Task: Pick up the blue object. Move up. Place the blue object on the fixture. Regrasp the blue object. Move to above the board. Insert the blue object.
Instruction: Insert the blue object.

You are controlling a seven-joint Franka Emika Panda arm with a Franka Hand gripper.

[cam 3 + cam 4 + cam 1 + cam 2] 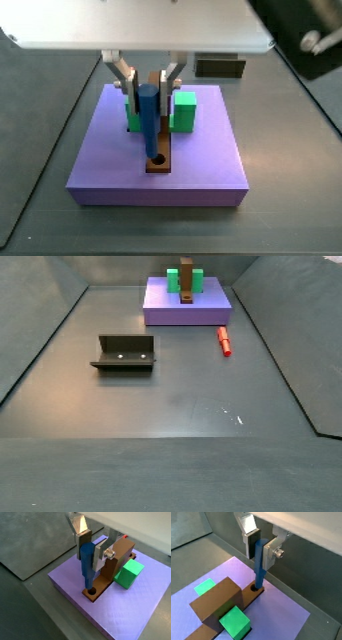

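- Nearest the camera in a side view sat the fixture (124,353), alone on the dark desk (160,406), well apart from the hand and the board.
- Beside the board's near corner lay a red peg (225,340) on the desk, away from the hand.
- Over the lavender board (201,160) hung the hand (147,92), its silver fingers (82,532) clamped on the upper part of the blue object (87,564).
- That blue object (260,562) stood upright below the hand, its lower tip at the round hole in the end of the brown bar (218,602); how deep it sat, I could not tell.
- Just behind the hand in that side view stood two green blocks: one (185,110) beside the bar, the other mostly hidden by the fingers and peg.
- A green block (128,574) pressed against the bar's raised part, close to the peg.
- Bare lavender surface lay open around the hole toward the board's edges (73,594), and dark walls ringed the desk.
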